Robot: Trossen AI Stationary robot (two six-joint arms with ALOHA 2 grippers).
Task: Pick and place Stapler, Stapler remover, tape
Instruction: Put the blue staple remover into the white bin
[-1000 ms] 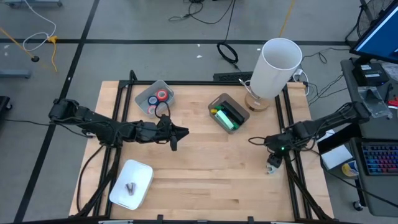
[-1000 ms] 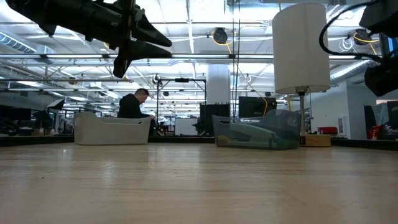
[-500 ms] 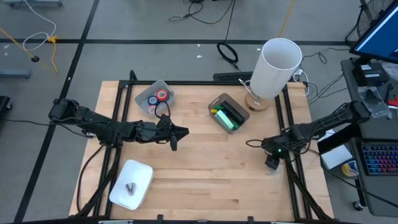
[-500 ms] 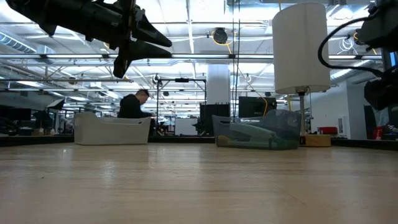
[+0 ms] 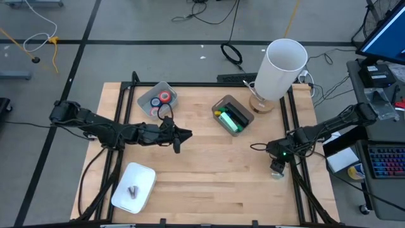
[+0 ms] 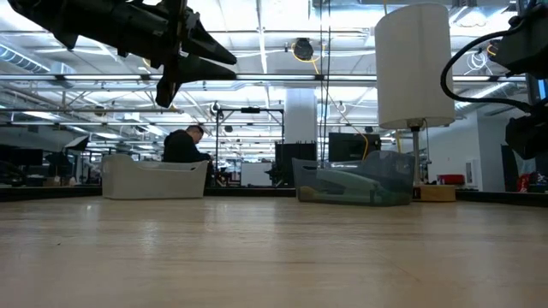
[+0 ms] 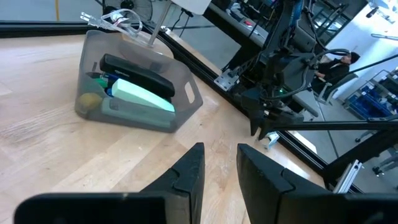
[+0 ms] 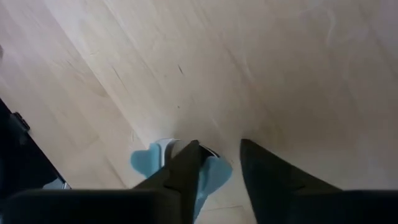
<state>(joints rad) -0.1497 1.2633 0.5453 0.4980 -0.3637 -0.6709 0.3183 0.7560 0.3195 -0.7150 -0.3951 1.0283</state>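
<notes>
Right gripper (image 8: 219, 146) above remover (image 8: 142, 163), fingers apart, empty.
Looks light, hard, maybe slippery: pinch the blue wings. Left gripper (image 7: 219, 152) slightly apart, empty.

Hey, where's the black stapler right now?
High view: the black stapler lies in the grey bin at centre-back of the table, beside a green block, just left of the white cylinder.

Right claw (image 5: 276, 170) narrower, slightly shifted.
</notes>
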